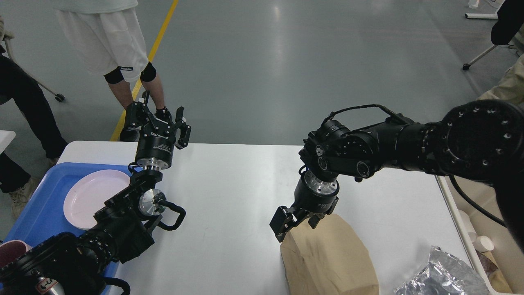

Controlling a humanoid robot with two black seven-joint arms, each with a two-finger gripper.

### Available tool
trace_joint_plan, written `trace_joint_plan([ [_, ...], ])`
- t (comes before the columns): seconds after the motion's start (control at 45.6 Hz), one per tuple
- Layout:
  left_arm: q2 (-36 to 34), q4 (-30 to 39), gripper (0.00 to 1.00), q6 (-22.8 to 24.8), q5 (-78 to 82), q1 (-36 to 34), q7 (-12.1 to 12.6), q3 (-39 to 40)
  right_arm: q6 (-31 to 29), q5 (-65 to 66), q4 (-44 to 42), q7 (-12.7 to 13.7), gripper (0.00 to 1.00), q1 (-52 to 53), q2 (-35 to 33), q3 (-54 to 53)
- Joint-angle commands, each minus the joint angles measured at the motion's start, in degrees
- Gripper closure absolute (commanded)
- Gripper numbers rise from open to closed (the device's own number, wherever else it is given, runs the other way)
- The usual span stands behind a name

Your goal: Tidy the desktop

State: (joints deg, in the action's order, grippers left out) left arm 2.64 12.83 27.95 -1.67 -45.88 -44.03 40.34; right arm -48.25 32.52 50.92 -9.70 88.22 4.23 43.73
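Note:
The desktop (229, 192) is a wide white tabletop. A brown paper bag (327, 258) lies on it at the front, right of centre. My right gripper (295, 223) points down at the bag's far top edge. Its fingers stand apart, the left fingertip (279, 224) at the bag's left corner and the other above the bag's top. I cannot tell whether the left one presses the paper. My left gripper (159, 121) is raised above the table's far left edge, open and empty.
A blue tray (37, 213) at the left holds a pink plate (88, 196) and a pink cup (10, 249). A crumpled foil bag (442, 280) lies at the front right. A beige bin (470, 233) with cups stands beyond the right edge. People stand past the far left corner.

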Motion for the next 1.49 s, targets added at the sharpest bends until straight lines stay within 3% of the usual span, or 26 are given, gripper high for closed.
trace_joint_plan([
  [0.0,0.00,0.00,0.03,0.08,0.00,0.00,0.00,0.00,-0.08,-0.18,0.32,0.04,0.00,-0.07,0.07,-0.31],
  [0.57,0.00,0.00,0.03,0.00,0.00,0.00,0.00,0.00,2.02,-0.79,-1.17,-0.05,0.00,-5.34,0.51,-0.13],
  [0.855,0.00,0.00,0.03,0.00,0.00,0.00,0.00,0.00,2.29,-0.70,-7.49,-0.05,0.00,-10.53,0.25,0.75],
  [0.986,0.00,0.00,0.03,0.00,0.00,0.00,0.00,0.00,5.18,-0.79,-8.55,-0.05,0.01,-11.85,0.07,1.10],
  [1.03,0.00,0.00,0.03,0.00,0.00,0.00,0.00,0.00,5.80,-0.97,-8.55,-0.05,0.07,-11.93,-0.10,1.18],
  [1.14,0.00,0.00,0.03,0.00,0.00,0.00,0.00,0.00,5.98,-1.14,-8.55,-0.05,0.36,-11.94,-0.80,3.03],
  [1.227,0.00,0.00,0.03,0.00,0.00,0.00,0.00,0.00,5.98,-0.97,-8.55,-0.05,0.78,-11.76,-0.89,4.96],
  [1.249,0.00,0.00,0.03,0.00,0.00,0.00,0.00,0.00,5.72,-1.05,-8.46,-0.05,0.97,-11.41,-0.89,6.01],
  [1.468,0.00,0.00,0.03,0.00,0.00,0.00,0.00,0.00,5.01,-1.76,-8.29,-0.40,1.00,-8.51,-1.07,7.60],
])
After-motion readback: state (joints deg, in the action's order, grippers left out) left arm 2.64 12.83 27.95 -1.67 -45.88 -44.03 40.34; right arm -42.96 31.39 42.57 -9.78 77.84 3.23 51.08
